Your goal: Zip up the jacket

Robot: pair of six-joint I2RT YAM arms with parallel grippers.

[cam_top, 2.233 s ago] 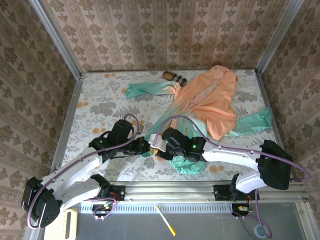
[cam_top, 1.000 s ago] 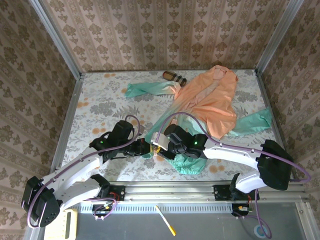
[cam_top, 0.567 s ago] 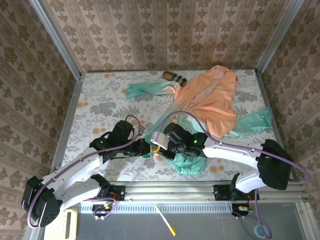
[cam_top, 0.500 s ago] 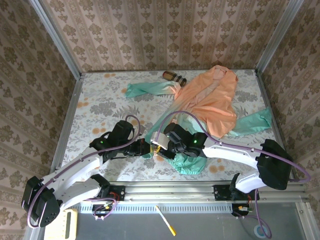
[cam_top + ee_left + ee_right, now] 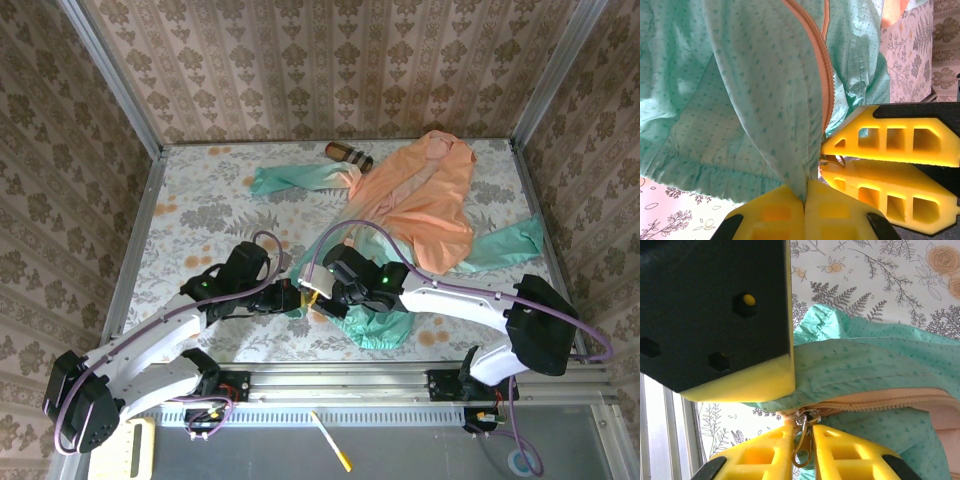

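Observation:
The jacket [image 5: 420,205] lies from the far right of the table, peach there, down to its mint hem near the middle front. My left gripper [image 5: 291,298] is shut on the mint hem edge [image 5: 805,192] just beside the zipper's lower end. Right next to it, my right gripper [image 5: 316,294] has its yellow fingers closed on the metal zipper pull [image 5: 802,440]. The peach zipper teeth [image 5: 880,401] run away from the slider to the right. In the left wrist view the right gripper's fingers [image 5: 880,150] sit at the right, the pull [image 5: 834,160] between them.
A small brown striped cylinder [image 5: 348,155] lies at the far edge by the jacket's left sleeve [image 5: 290,178]. The right sleeve [image 5: 505,245] reaches toward the right wall. A metal rail [image 5: 330,383] runs along the near edge, a yellow stick [image 5: 330,455] below it.
The right arm has shifted slightly left and away from the near edge, closer to the left gripper. The left arm and the jacket have barely moved.

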